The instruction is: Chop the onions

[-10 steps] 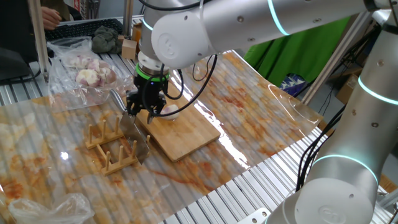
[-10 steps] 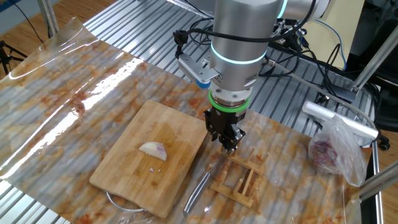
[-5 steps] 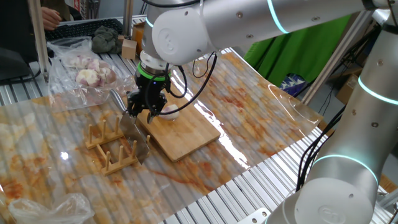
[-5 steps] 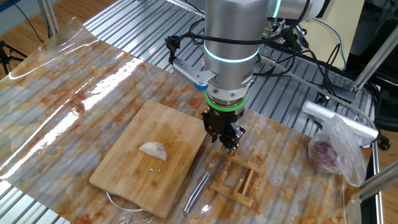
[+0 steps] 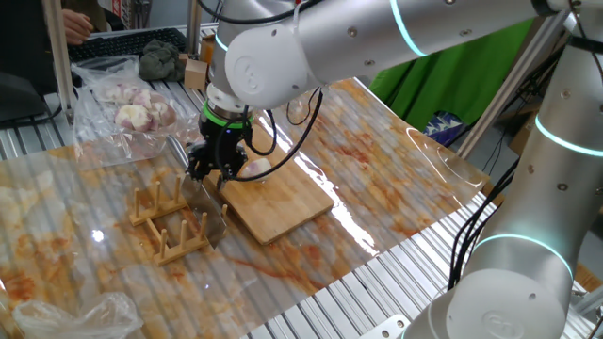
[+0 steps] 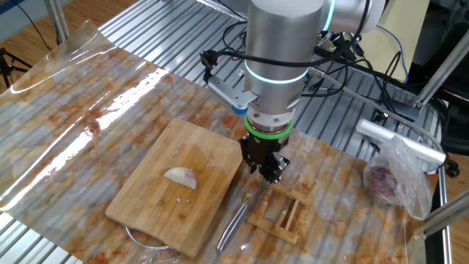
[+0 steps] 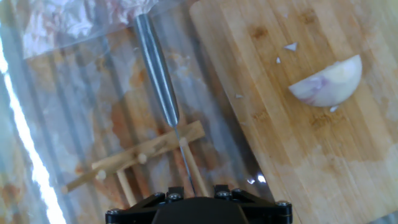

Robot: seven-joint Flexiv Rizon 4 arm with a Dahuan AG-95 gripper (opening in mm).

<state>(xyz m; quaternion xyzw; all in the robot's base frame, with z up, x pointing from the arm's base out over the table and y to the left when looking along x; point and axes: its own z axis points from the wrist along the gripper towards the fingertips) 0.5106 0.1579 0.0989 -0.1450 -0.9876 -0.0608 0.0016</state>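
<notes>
One pale onion wedge (image 6: 181, 177) with a pink tinge lies on the wooden cutting board (image 6: 150, 209). It also shows in the hand view (image 7: 326, 81) and, partly hidden behind the hand, in the other fixed view (image 5: 257, 168). A knife with a metal handle (image 6: 233, 224) stands on its edge in a wooden rack (image 6: 282, 213) beside the board. In the hand view the handle (image 7: 155, 68) points away from me. My gripper (image 6: 266, 170) hangs just above the blade and rack, beside the board's edge. It looks open and empty; its fingertips show at the bottom edge of the hand view.
A clear plastic bag of bigger pinkish onions (image 5: 127, 113) lies at the back of the table and shows in the other fixed view (image 6: 392, 180). A clear plastic sheet covers the stained table. Another crumpled bag (image 5: 71, 315) lies at the front corner.
The hand has shifted slightly toward the rack and turned a little at the wrist. The onion wedge, board and knife have not moved.
</notes>
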